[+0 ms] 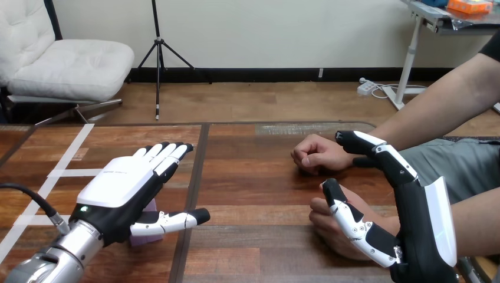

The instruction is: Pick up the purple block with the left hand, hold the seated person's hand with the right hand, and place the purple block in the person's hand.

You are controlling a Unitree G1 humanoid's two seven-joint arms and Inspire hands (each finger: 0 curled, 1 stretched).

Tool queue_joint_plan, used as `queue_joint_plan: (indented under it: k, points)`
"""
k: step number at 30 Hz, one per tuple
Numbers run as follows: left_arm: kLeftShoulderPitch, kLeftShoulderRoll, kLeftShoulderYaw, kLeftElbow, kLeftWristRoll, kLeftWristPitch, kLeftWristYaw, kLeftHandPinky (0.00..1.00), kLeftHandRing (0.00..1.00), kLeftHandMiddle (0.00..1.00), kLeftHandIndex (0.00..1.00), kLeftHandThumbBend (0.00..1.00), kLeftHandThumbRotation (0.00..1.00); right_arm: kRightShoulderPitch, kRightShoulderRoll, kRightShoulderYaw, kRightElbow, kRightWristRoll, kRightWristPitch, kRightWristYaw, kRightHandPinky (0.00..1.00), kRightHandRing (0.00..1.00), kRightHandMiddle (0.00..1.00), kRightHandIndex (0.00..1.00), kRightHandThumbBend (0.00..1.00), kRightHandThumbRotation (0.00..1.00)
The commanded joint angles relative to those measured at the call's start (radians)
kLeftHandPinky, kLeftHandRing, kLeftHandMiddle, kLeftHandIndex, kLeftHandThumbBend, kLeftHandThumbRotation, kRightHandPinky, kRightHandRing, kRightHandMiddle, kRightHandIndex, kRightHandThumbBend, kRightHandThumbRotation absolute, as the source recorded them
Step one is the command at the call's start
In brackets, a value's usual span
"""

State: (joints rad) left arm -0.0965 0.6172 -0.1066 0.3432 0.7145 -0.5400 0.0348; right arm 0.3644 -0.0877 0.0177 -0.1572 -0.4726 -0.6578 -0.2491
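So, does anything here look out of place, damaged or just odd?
Nothing looks spilled, broken or askew. The purple block sits on the table, mostly hidden under the left robot hand, whose fingers are straight. The right robot hand is held above the person's nearer hand.

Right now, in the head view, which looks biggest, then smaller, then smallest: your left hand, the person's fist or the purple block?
1. left hand, though it is nearest the camera, so that helps
2. fist
3. purple block, mostly hidden under the left hand, so its full size is unsure
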Motion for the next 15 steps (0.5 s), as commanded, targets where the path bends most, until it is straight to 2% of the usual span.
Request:
queue_joint_plan:
  k: [1,10,15]
  points:
    - [-0.019,0.027,0.005,-0.026,-0.022,0.003,0.008,1.0,1.0,1.0,1.0,0.77,0.98,-0.045,-0.014,-0.012,-0.049,0.009,-0.005,0.001,0.69,0.75,0.76,0.75,0.4,0.34]
    - [0.025,0.023,0.019,-0.064,-0.037,0.021,0.009,1.0,1.0,1.0,1.0,0.76,0.97,-0.046,-0.015,-0.016,-0.049,0.012,-0.002,0.006,0.69,0.75,0.76,0.75,0.4,0.34]
    - [0.051,0.02,0.021,-0.076,-0.034,0.024,0.031,1.0,1.0,1.0,1.0,0.75,0.96,-0.047,-0.015,-0.017,-0.049,0.013,-0.002,0.009,0.69,0.75,0.76,0.75,0.4,0.35]
